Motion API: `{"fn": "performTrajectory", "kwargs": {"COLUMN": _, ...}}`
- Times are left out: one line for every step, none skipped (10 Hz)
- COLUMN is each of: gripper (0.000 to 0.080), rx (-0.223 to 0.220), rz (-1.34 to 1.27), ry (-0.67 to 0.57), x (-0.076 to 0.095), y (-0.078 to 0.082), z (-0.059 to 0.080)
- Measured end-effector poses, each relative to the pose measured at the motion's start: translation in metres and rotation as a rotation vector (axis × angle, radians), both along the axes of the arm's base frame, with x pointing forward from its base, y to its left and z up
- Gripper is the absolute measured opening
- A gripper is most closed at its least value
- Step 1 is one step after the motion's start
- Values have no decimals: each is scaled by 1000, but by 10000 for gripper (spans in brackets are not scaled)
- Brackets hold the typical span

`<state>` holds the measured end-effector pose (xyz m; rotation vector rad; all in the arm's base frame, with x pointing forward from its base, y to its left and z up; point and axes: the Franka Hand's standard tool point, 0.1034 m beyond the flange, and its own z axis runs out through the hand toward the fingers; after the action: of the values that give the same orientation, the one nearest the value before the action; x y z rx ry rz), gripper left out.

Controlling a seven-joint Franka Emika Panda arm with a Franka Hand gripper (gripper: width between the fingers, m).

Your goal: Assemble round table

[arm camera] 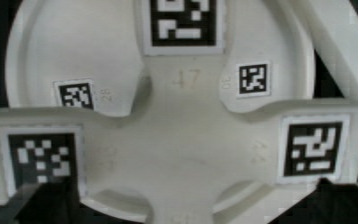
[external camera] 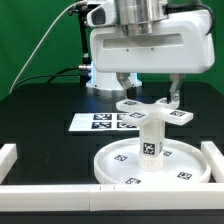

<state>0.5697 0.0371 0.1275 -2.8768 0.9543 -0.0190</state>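
On the black counter (external camera: 40, 110) the large rimmed round disc (external camera: 115, 168) lies flat near the front, its tags facing up, and the short cylindrical leg (external camera: 150, 140) stands upright from its middle. The cross-shaped base (external camera: 152, 108) sits level on top of the leg, tags on its arms. The end effector (external camera: 150, 90) hangs directly above it — one finger (external camera: 173, 96) reaches down towards the cross arm on the exterior view's right, another comes down at the rear arm, and they are open and hover just above the cross, not clamping it. In the wrist view the cross-shaped base (arm camera: 176, 135) fills the picture, with the round disc (arm camera: 87, 40) behind it and dark fingertips (arm camera: 34, 195) just at the near edge of the cross. Behind the assembly, the marker board (external camera: 100, 121) lies flat on the counter. White border rails (external camera: 12, 160) stand along the exterior view's left, right and front, close around the disc — the front rail just beside its rim.
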Motion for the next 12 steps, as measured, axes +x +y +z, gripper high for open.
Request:
{"fn": "performTrajectory", "kwargs": {"gripper": 649, "rx": -31, "rz": 96, "ry": -24, "x": -1, "y": 5, "z": 0}}
{"fn": "performTrajectory", "kwargs": {"gripper": 649, "rx": -36, "rz": 177, "ry": -30, "x": -2, "y": 6, "z": -1}}
{"fn": "performTrajectory", "kwargs": {"gripper": 649, "rx": -40, "rz": 250, "ry": -36, "x": -2, "y": 4, "z": -2}}
{"fn": "performTrajectory", "kwargs": {"gripper": 649, "rx": -44, "rz": 317, "ry": -42, "x": -2, "y": 4, "z": -2}}
{"fn": "performTrajectory", "kwargs": {"gripper": 649, "rx": -66, "rz": 490, "ry": -23, "x": -3, "y": 1, "z": 0}}
{"fn": "performTrajectory", "kwargs": {"gripper": 649, "rx": -79, "rz": 615, "ry": -12, "x": 1, "y": -2, "z": 1}}
{"fn": "performTrajectory", "kwargs": {"gripper": 649, "rx": -87, "rz": 717, "ry": -18, "x": 4, "y": -4, "z": 1}}
{"fn": "performTrajectory", "kwargs": {"gripper": 649, "rx": -87, "rz": 713, "ry": -18, "x": 4, "y": -3, "z": 0}}
{"fn": "performTrajectory", "kwargs": {"gripper": 649, "rx": -87, "rz": 713, "ry": -17, "x": 4, "y": -4, "z": 0}}
{"fn": "performTrajectory", "kwargs": {"gripper": 649, "rx": -86, "rz": 698, "ry": -17, "x": 4, "y": -4, "z": -1}}
{"fn": "performTrajectory", "kwargs": {"gripper": 649, "rx": -88, "rz": 693, "ry": -14, "x": 4, "y": -4, "z": -5}}
{"fn": "performTrajectory", "kwargs": {"gripper": 649, "rx": -91, "rz": 699, "ry": -10, "x": 3, "y": -4, "z": -9}}
